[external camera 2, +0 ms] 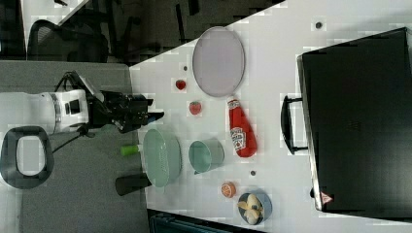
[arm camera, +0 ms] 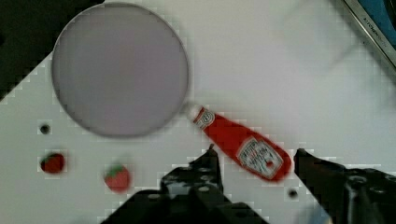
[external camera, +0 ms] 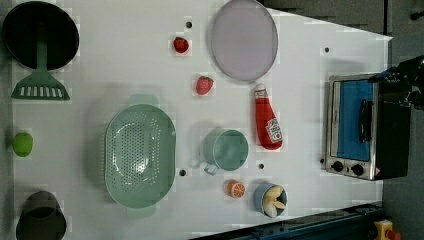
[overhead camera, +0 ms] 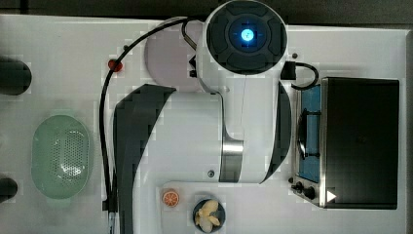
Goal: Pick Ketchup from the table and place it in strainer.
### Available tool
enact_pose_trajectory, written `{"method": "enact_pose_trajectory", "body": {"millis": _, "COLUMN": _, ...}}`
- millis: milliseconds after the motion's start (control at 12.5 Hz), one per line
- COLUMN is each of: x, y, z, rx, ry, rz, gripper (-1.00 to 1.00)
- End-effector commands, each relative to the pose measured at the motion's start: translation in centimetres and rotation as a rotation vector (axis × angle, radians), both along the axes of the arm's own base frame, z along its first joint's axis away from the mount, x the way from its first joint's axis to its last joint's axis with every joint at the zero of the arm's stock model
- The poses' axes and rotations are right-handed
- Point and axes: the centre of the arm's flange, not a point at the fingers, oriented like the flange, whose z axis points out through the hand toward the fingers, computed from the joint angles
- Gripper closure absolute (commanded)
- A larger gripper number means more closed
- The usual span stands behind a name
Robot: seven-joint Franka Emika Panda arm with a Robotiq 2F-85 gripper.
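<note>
1. Your gripper (arm camera: 254,156) has its fingers (arm camera: 208,163) spread apart, nothing between them. In the wrist view the Ketchup (arm camera: 240,144) lies on the table below the gap, not touched.
2. Right view: gripper (external camera 2: 150,115) points down toward the table, above the Ketchup. The white arm (external camera 2: 43,112) reaches down from above, over the table.
3. Top view: the arm (overhead camera: 229,97) covers the table's middle; blue light on its top.
4. Ketchup (external camera: 266,119) lies flat on its side, cap toward the grey plate (external camera: 243,39), almost touching its rim. The green cup (external camera: 225,149) is just beside the bottle's base end.
5. Strainer (external camera: 140,155) sits empty, upright, well apart from the bottle, cup between them.
6. Two strawberries (external camera: 204,85) near the plate. Orange slice (external camera: 235,189) and bowl (external camera: 270,199) beside each other.
7. Toaster oven (external camera: 360,125) at the left view's right. White table (external camera: 125,60); black pan (external camera: 40,35) and green spatula (external camera: 40,87) at the left view's left.
</note>
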Motion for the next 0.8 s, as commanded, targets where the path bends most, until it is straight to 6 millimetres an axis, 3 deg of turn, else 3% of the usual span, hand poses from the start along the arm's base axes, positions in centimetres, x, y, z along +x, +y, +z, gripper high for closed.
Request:
{"method": "enact_pose_trajectory", "body": {"millis": 80, "x": -7.5, "y": -2.1, "z": 9.2, "rx": 0.001, "ry": 0.002, "rz": -0.105, "gripper": -0.58}}
{"method": "enact_pose_trajectory", "body": {"millis": 240, "x": -7.3, "y": -1.9, "z": 8.4, "rx": 0.002, "ry": 0.015, "rz": -0.089, "gripper": -1.00}}
{"method": "enact_pose_trajectory", "body": {"millis": 480, "x": -6.5, "y": -1.5, "z": 4.4, "rx": 0.009, "ry": 0.084, "rz": 0.002, "gripper": -1.00}}
{"method": "enact_pose_trajectory", "body": {"millis": 800, "x": -5.2, "y": -0.7, "z": -3.1, "rx": 0.036, "ry": 0.180, "rz": 0.180, "gripper": -1.00}}
